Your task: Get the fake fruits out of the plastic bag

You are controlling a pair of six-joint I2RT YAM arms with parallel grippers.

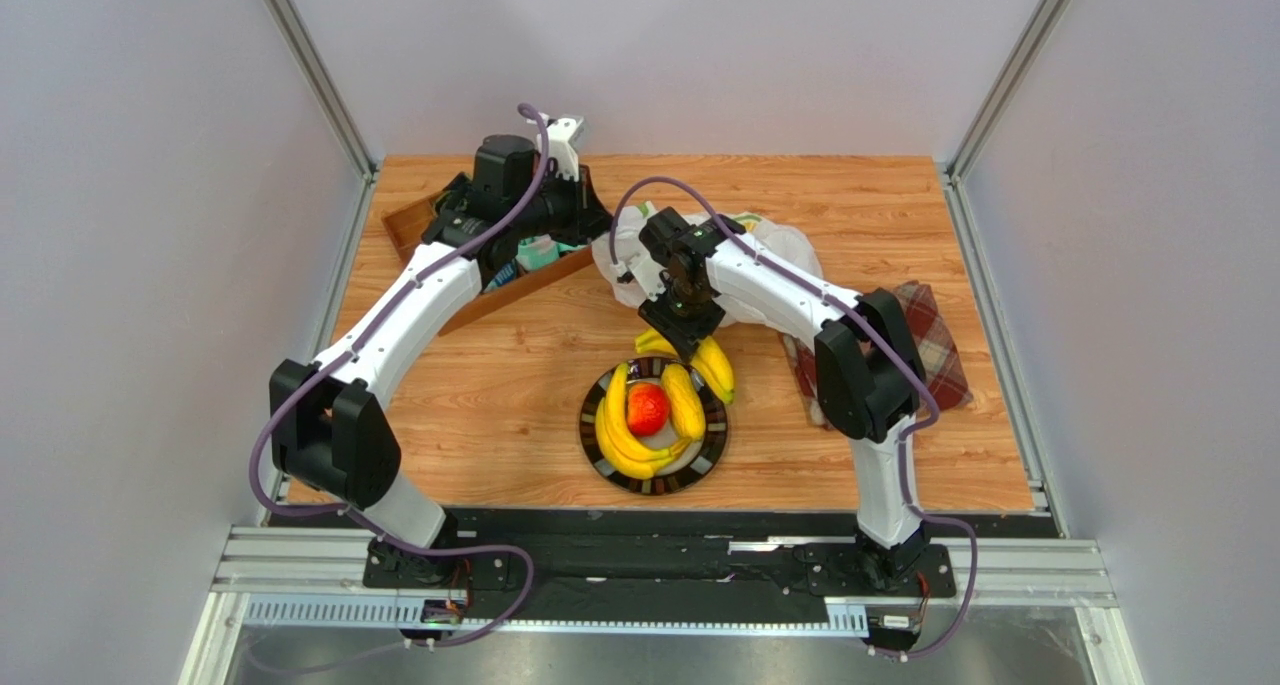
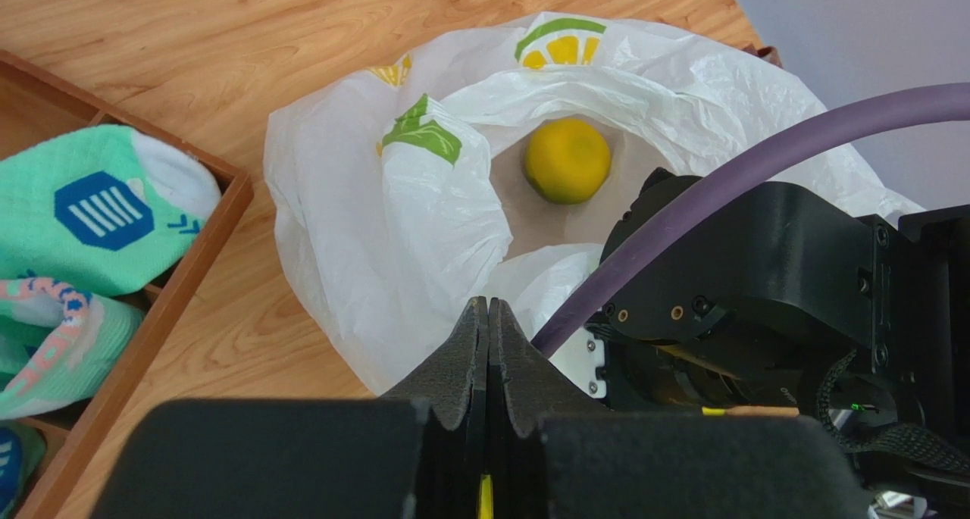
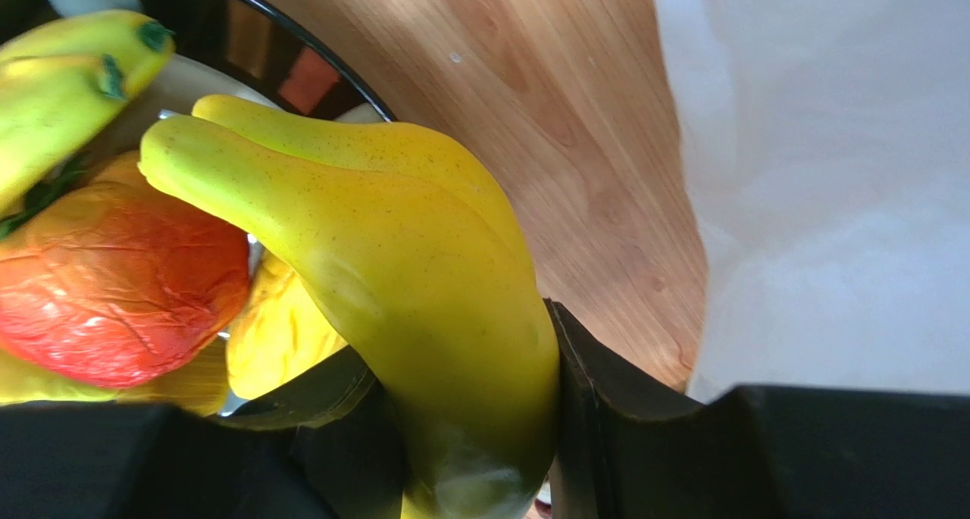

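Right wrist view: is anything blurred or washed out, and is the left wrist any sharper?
Right wrist: banana in the right tool fills the frame, soft at its near end; plastic bag washed out white. Left wrist: crisp on the round fruit inside the bag.

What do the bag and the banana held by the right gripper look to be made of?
The plastic bag looks like thin white plastic film: crinkled, translucent. The banana is probably moulded plastic: smooth, faintly glossy, with painted specks.
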